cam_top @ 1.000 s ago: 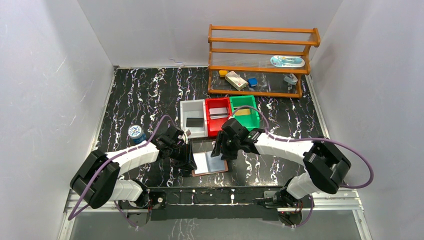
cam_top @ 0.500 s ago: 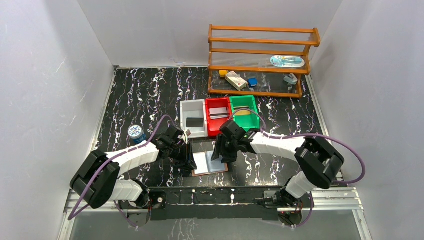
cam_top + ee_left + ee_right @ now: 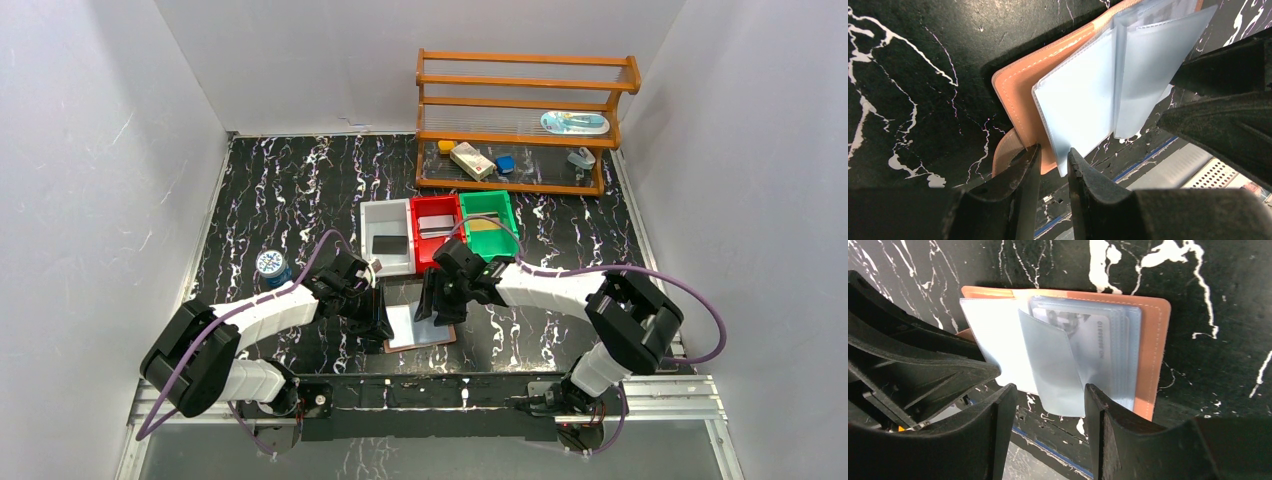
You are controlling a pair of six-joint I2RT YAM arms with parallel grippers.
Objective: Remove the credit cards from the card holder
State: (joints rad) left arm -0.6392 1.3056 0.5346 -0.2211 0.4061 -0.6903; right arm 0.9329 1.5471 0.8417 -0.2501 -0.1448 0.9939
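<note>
1. The card holder [image 3: 418,328] is lying open and flat on the black marble table [image 3: 280,180]. It's near the front edge, right between my two arms.
2. My left tool [image 3: 1053,165] is down at the holder's left side, next to the little strap tab [image 3: 1007,150]. The jaws are only a narrow slit apart, and the leather edge plus a corner of the pale blue lining sit in that slit. Honestly, I can't tell if it's actually pinching the holder or just parked over it.
3. My right tool [image 3: 1048,392] is open, jaws well apart, coming in from the other side. One loose clear sleeve [image 3: 1053,365] is flipped up out of the stack and stands between the two jaws. As far as I can see, neither jaw touches it.
4. There's a card [image 3: 1090,340], pale with printed digits along one side. It's tucked inside the sleeves on the half of the holder away from my left tool. I can't make out any others.
5. Just behind the holder, a white bin [image 3: 387,240], a red bin [image 3: 436,232] and a green bin [image 3: 488,225] sit side by side. A wooden rack [image 3: 520,120] stands at the far right of the table.
</note>
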